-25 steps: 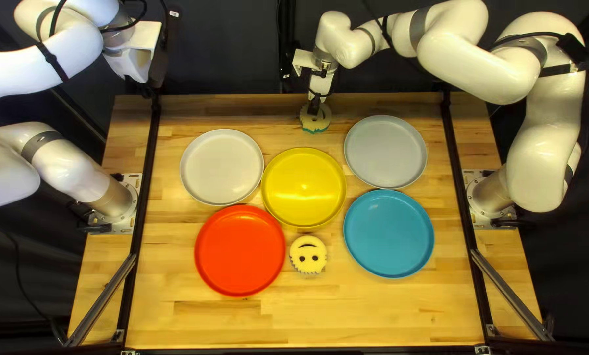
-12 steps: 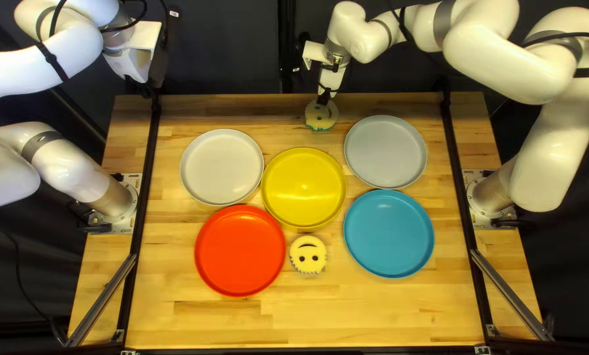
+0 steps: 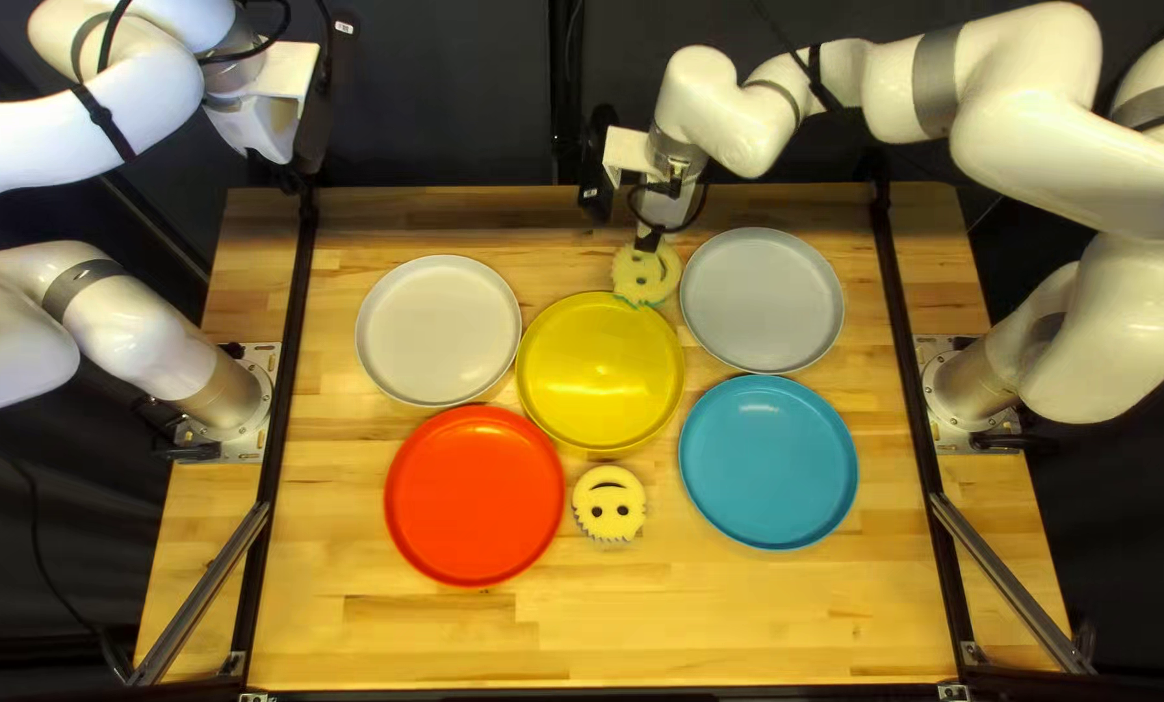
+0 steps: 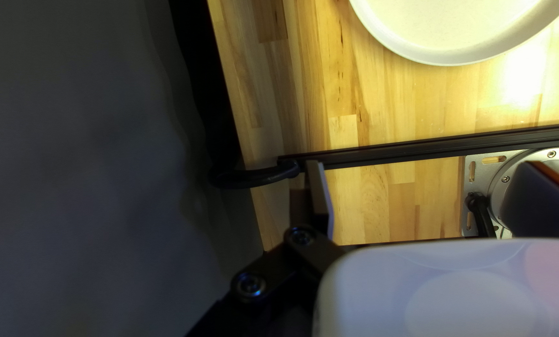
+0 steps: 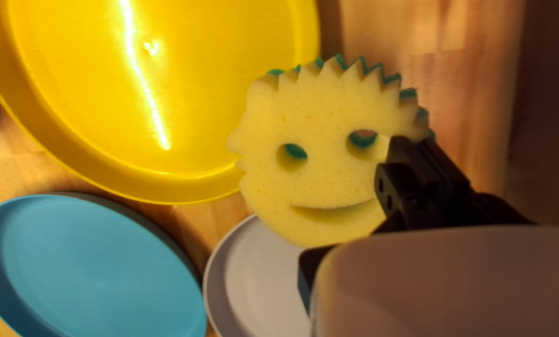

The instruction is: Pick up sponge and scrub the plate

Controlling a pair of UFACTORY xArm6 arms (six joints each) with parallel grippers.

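The right gripper point(image 3: 648, 239) is clenched on a yellow sponge point(image 3: 647, 276) with a green underside, at the upper middle of the top left view, its fingers pointing down. There the sponge overlaps the far rim of the yellow plate point(image 3: 601, 369), just to the left of the gray plate point(image 3: 763, 300); whether it touches either plate I cannot tell. In the right wrist view, the sponge sits between the fingers of the right gripper point(image 5: 348, 209) and reaches out ahead of them, its smiling face toward the camera, one black finger resting beside an eye hole. The toothed edge of the sponge covers part of the yellow plate's rim, and its smile side covers part of the gray plate. The blue plate point(image 3: 768, 462) lies right of center in the top left view, the red plate point(image 3: 475, 495) at lower left of center, and the white plate point(image 3: 439, 330) at upper left of center. A second sponge point(image 3: 609, 505) lies on the table point(image 3: 738, 624) at lower center, between the red and blue plates and nearer the red. The left gripper point(image 3: 311, 143) is at the upper left of the top left view, well apart from both sponges; in the left wrist view, its fingers are spread and hold nothing.
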